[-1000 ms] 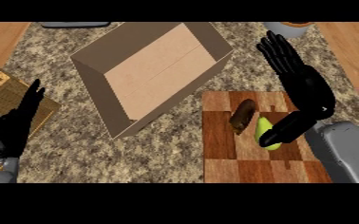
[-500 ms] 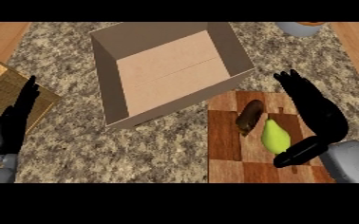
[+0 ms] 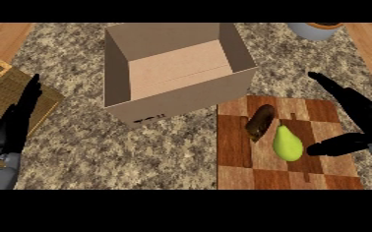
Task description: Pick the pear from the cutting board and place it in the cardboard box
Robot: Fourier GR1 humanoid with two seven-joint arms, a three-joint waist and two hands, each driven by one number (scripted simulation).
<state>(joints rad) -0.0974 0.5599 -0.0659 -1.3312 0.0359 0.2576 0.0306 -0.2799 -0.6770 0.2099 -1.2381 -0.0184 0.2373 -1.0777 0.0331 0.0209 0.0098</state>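
Black against the speckled stone counter [image 3: 80, 142], the left hand [image 3: 20, 120] rests at the far left edge with its fingers straight and up, holding nothing. Beside it a woven brown mat [image 3: 40, 103] lies half under that hand and is cut by the frame.

Further right, toward the far side, the cardboard box [image 3: 174, 71] stands open-topped with nothing visible inside; its near wall faces the view, and some dark marking low on that wall is too small to read.

Right of the box and nearer lies the cutting board [image 3: 240, 169], a checkered wooden slab. A dark brown oblong item [image 3: 260, 122] sits on it, and what it is cannot be told. Just beside that, the green pear [image 3: 288, 143] lies on the board with its narrow end pointing far. So the pear has not been lifted, and the whole of the carry to the box is left to do.

The right hand [image 3: 347, 109] is at the right edge, spread open, with the thumb close to the pear's near right side and the fingers pointing far, still to the right of it. Whether the thumb touches the fruit is unclear. Its palm is cut off by the frame. A grey-blue bowl [image 3: 314, 29] shows partly at the far right.
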